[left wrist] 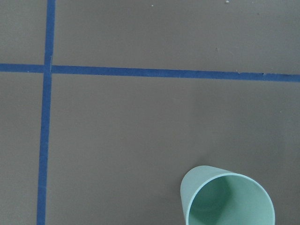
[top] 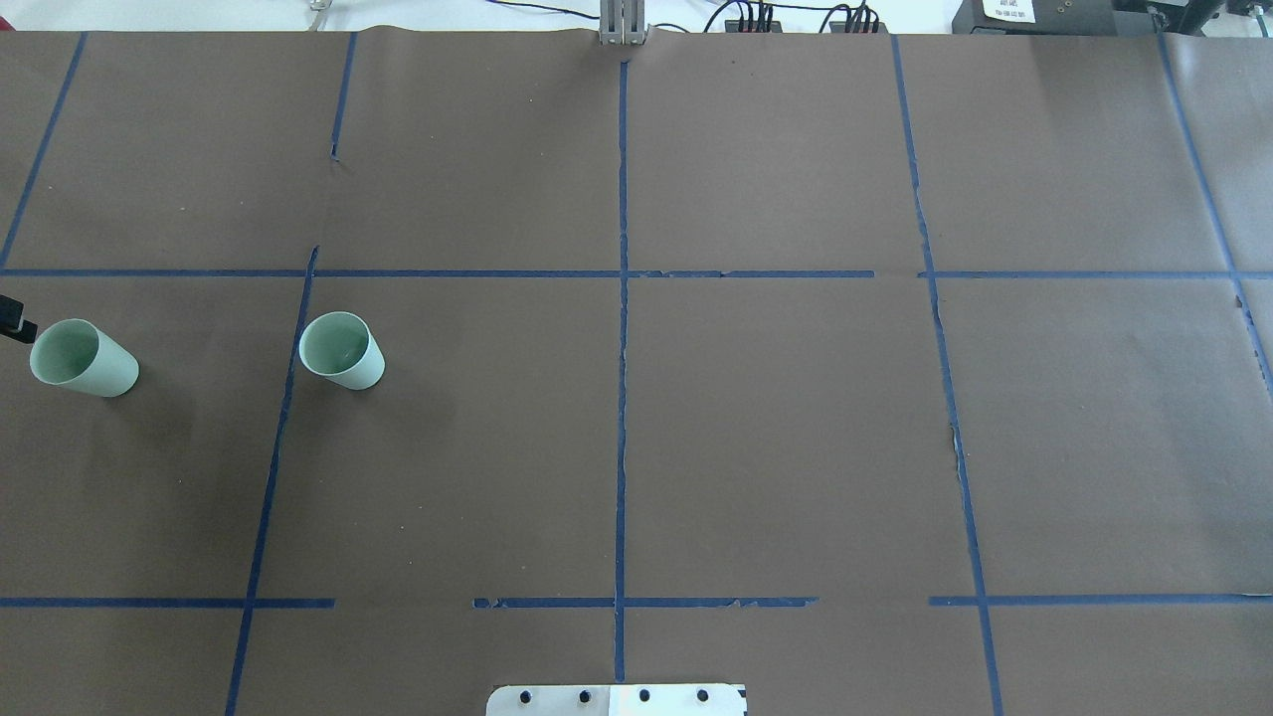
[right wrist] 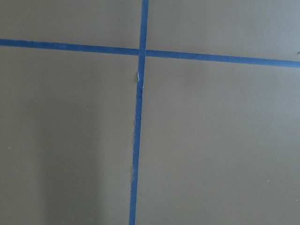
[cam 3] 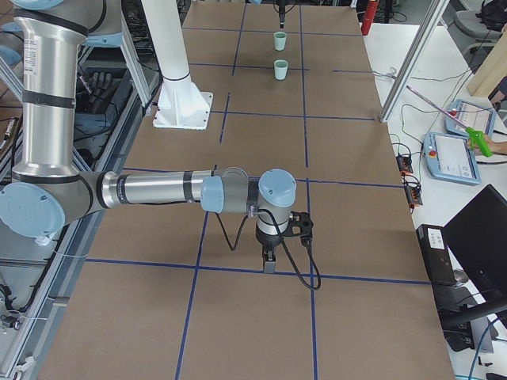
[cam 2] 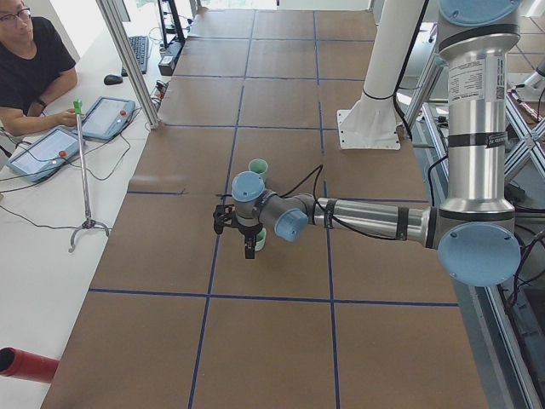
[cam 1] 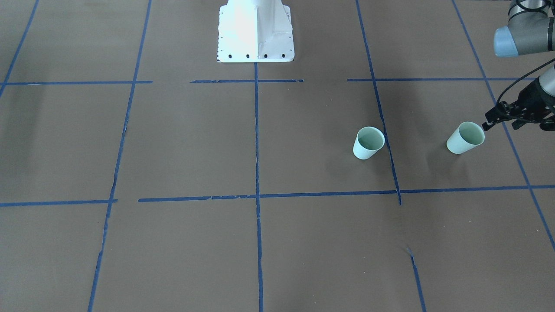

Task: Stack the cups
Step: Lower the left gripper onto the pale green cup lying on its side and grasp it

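Two pale mint-green cups stand upright on the brown table, apart from each other. The inner cup point(cam 1: 369, 143) point(top: 342, 350) stands by a blue tape line. The outer cup point(cam 1: 465, 138) point(top: 84, 359) is near the table's end on my left side; it also shows in the left wrist view point(left wrist: 227, 198). My left gripper point(cam 1: 501, 126) hovers just beyond the outer cup's rim, open and empty; only its tip point(top: 16, 320) shows at the overhead view's left edge. My right gripper point(cam 3: 269, 257) points down at the table far from both cups; it is empty, but I cannot tell whether it is open or closed.
The white post stands at the table's back middle. Blue tape lines point(top: 622, 348) divide the brown surface into squares. An operator point(cam 2: 30, 68) sits with tablets point(cam 2: 106, 117) beside the table's long edge.
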